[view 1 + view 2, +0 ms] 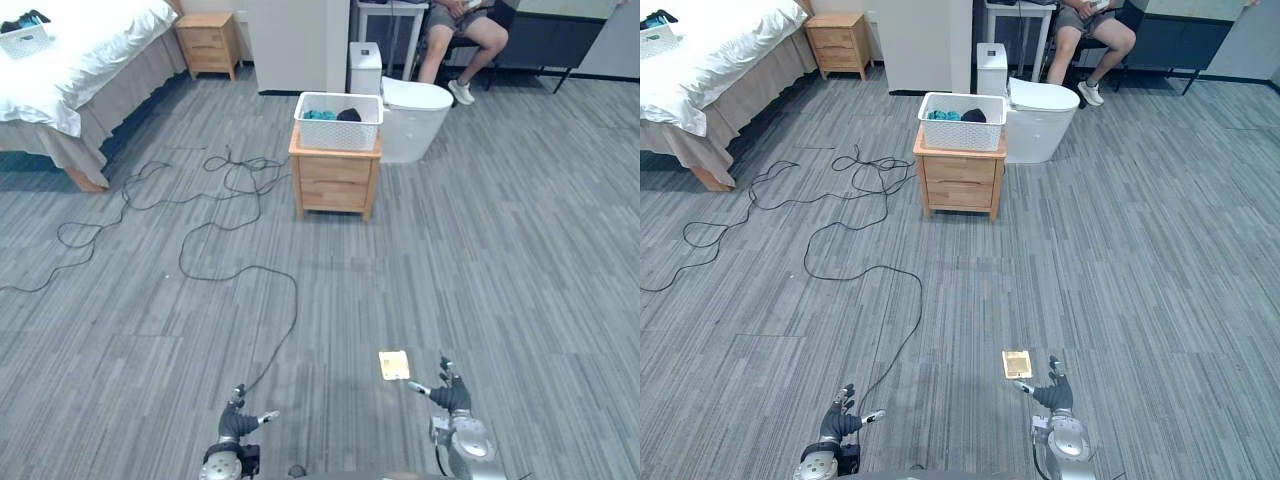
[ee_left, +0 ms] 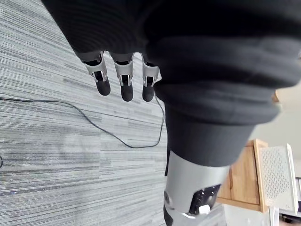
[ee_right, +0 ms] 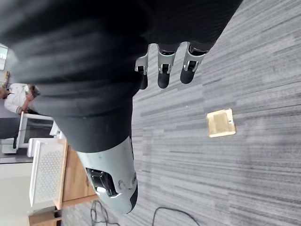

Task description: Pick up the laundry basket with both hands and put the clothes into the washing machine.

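A white laundry basket (image 1: 338, 122) with teal and dark clothes (image 1: 332, 115) in it stands on a small wooden nightstand (image 1: 334, 182) in the middle of the room, far ahead of me. Both hands hang low near the bottom edge, well short of it. My left hand (image 1: 238, 420) and right hand (image 1: 452, 395) have relaxed fingers and hold nothing. The left wrist view shows the left hand's fingers (image 2: 122, 80) over bare carpet. In the right wrist view, the right hand's fingers (image 3: 164, 70) likewise hang over carpet.
A white toilet-shaped unit (image 1: 415, 118) stands just behind the nightstand. A bed (image 1: 70, 70) with a second white basket (image 1: 25, 40) is at the far left, with another nightstand (image 1: 208, 42) beside it. A person (image 1: 460, 30) sits at the back. A brass floor plate (image 1: 394, 365) lies by my right hand.
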{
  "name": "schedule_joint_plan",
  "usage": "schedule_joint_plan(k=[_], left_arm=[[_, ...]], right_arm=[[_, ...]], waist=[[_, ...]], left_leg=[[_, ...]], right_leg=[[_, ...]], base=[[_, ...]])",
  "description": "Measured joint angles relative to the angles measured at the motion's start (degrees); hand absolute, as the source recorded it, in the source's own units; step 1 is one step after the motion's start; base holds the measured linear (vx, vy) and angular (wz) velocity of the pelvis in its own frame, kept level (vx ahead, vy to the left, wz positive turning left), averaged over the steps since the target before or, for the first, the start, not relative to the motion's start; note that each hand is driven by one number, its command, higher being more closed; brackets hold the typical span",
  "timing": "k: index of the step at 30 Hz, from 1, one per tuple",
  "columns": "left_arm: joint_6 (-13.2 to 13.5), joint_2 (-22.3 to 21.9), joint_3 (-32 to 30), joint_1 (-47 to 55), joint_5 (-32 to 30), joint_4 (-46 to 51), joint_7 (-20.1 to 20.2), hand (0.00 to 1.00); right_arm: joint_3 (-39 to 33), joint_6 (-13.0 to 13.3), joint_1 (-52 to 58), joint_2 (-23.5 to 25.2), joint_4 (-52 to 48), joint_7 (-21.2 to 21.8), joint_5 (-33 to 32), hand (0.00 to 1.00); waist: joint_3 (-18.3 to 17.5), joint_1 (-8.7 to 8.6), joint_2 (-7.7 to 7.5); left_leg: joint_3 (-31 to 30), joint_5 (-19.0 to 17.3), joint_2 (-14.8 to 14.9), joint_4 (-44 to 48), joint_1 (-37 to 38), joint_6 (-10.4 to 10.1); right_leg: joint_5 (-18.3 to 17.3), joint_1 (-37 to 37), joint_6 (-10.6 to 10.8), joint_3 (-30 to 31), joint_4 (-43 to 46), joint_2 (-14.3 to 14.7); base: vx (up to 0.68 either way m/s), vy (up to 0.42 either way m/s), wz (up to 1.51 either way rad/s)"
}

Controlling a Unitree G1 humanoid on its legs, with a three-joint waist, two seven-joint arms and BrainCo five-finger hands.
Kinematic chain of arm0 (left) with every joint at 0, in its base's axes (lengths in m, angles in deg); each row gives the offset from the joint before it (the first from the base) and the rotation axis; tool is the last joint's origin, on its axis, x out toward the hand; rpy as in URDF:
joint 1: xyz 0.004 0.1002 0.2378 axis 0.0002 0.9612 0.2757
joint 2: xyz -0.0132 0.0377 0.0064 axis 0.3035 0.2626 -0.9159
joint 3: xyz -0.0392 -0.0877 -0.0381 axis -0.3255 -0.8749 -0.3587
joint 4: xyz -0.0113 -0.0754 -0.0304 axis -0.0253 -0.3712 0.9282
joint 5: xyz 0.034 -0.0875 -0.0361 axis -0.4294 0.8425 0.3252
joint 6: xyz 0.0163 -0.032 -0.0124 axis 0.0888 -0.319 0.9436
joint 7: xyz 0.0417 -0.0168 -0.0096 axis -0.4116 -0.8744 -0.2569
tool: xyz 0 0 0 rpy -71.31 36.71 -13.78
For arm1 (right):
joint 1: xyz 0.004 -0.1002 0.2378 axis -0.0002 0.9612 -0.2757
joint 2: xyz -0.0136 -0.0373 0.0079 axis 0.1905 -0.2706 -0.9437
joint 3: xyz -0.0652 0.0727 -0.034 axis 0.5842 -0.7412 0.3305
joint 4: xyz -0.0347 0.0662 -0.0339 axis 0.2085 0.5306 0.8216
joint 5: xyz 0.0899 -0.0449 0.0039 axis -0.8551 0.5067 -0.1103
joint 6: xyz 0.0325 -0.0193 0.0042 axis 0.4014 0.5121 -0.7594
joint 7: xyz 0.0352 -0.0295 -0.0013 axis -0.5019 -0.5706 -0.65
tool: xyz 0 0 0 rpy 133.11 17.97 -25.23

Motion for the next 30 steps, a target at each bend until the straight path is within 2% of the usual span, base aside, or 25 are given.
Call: schedule_joint_plan(k=[1,5,17,21,24,25,26,27,29,30], left_arm=[[0.0,0.2,-0.1,0.3,0.0,0.0,0.0,0.00],[0.0,0.1,-1.3,0.6,0.0,0.0,0.1,0.00],[-0.8,0.1,-1.7,1.8,-0.4,0.1,0.0,0.00],[-0.9,0.2,-2.2,1.8,-0.3,0.6,0.0,0.00],[-0.9,0.2,-2.3,1.8,-0.2,2.3,0.0,0.00],[-0.9,0.2,-2.4,1.7,0.1,2.6,0.0,0.00],[-0.8,0.1,-2.7,1.6,0.1,3.0,0.0,0.00],[-0.9,0.1,-2.7,1.4,0.2,3.2,0.0,0.00],[-0.9,0.3,-2.7,0.8,0.6,3.2,-0.1,0.00],[-0.9,1.1,-2.6,0.5,1.5,3.2,-0.3,0.00]], right_arm=[[0.0,-0.2,0.3,0.0,0.0,0.0,0.0,0.00],[-0.9,-1.1,0.5,-0.4,0.0,0.1,-0.1,0.00],[-8.5,-1.2,2.1,-0.9,2.2,-0.6,-4.2,0.00],[-8.7,-1.2,0.8,-0.9,2.4,-1.2,-5.1,0.00],[-8.8,-1.2,-1.9,-0.9,2.4,-1.2,-5.1,0.00],[-8.8,-1.2,-2.6,-0.9,2.4,-1.2,-5.1,0.00],[-8.8,-1.2,-3.3,-1.1,2.4,-1.3,-5.1,0.00],[-8.8,-1.2,-3.6,-1.2,2.4,-1.3,-5.1,0.00],[-8.6,-1.9,-4.1,-1.9,2.4,-1.3,-5.3,0.00],[-8.2,-2.2,-3.7,-1.6,2.5,-1.3,-5.3,0.00]], waist=[[0.0,-0.08,-0.03],[0.7,-0.76,0.00],[0.9,-0.72,-0.15],[1.3,-0.67,-0.32],[2.7,-0.35,-0.18],[2.7,-0.01,0.09],[3.0,0.41,0.67],[3.4,0.48,1.13],[5.0,0.54,2.63],[6.0,0.41,2.50]], left_leg=[[0.0,0.4,-0.2,-0.6,0.0,0.6],[0.0,0.7,-1.0,-1.1,-1.1,0.7],[-0.7,0.4,-1.8,-0.8,-2.3,1.0],[0.4,-0.2,-2.0,-0.1,-2.9,2.3],[2.4,-4.8,-1.8,6.1,-5.2,2.7],[3.4,-7.0,-1.5,8.9,-6.6,2.8],[4.2,-9.1,-1.3,11.3,-7.9,3.1],[4.4,-10.0,-1.1,12.3,-8.3,3.2],[4.4,-12.9,-1.0,14.5,-7.3,4.1],[3.9,-14.2,-1.5,14.9,-5.4,4.8]], right_leg=[[0.0,0.0,0.0,0.0,-0.5,-0.1],[-0.5,-1.0,0.7,-0.6,-1.6,-0.9],[-1.4,-1.3,1.9,-1.5,-2.2,-1.8],[-1.4,-1.7,1.9,-0.5,-2.3,-2.0],[-1.5,-2.1,2.1,1.4,-1.6,-2.3],[-2.1,-3.1,3.0,2.2,-0.7,-2.4],[-3.4,-4.8,4.7,2.3,1.9,-2.7],[-4.3,-6.0,5.4,2.3,4.4,-2.7],[-7.1,-12.9,9.1,1.2,21.9,-3.8],[-8.6,-16.9,9.7,-1.1,32.1,-5.2]], base=[[-0.09,0.005,-0.02],[-0.13,-0.004,-0.02],[0.03,0.000,0.06],[0.14,0.011,-0.15],[0.13,0.032,-0.34],[0.14,0.059,-0.43],[0.12,0.060,-0.41],[0.13,0.084,-0.27],[0.15,0.111,-0.03],[0.22,0.098,0.08]])
